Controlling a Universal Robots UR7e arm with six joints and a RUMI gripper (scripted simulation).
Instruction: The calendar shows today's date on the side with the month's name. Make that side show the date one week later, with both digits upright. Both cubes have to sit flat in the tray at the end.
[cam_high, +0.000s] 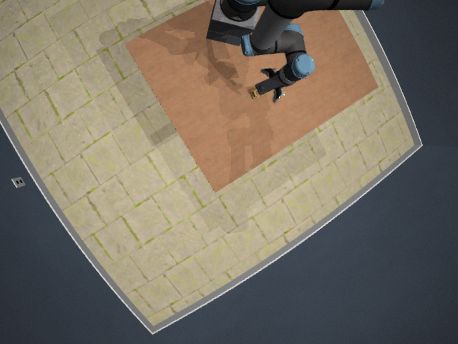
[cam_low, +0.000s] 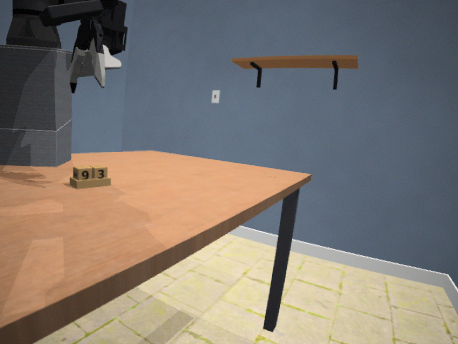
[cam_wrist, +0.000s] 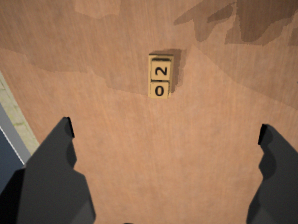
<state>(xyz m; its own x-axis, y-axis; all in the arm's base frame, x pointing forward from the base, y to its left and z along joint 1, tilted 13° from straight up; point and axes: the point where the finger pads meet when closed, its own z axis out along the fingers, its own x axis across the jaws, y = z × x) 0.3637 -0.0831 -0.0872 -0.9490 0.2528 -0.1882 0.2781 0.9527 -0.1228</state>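
Note:
The calendar is a small wooden tray (cam_low: 90, 183) with two cubes sitting side by side in it. In the exterior view, the left cube (cam_low: 83, 173) shows a 9 and the right cube (cam_low: 100, 173) a 3, both upright; no month's name can be made out on the tray side. From above, the wrist view shows a cube (cam_wrist: 161, 70) with a sideways 2 on top and a cube (cam_wrist: 159, 90) with a 0. My gripper (cam_low: 88, 86) (cam_wrist: 164, 122) is wide open and empty, high above the table. The calendar's other sides are hidden.
The calendar stands on the brown table (cam_high: 200, 145) (cam_low: 200, 190), near the robot's grey pedestal (cam_low: 30, 110). The table's edge and the tiled floor show at the left of the wrist view. A shelf (cam_low: 300, 62) hangs on the wall behind.

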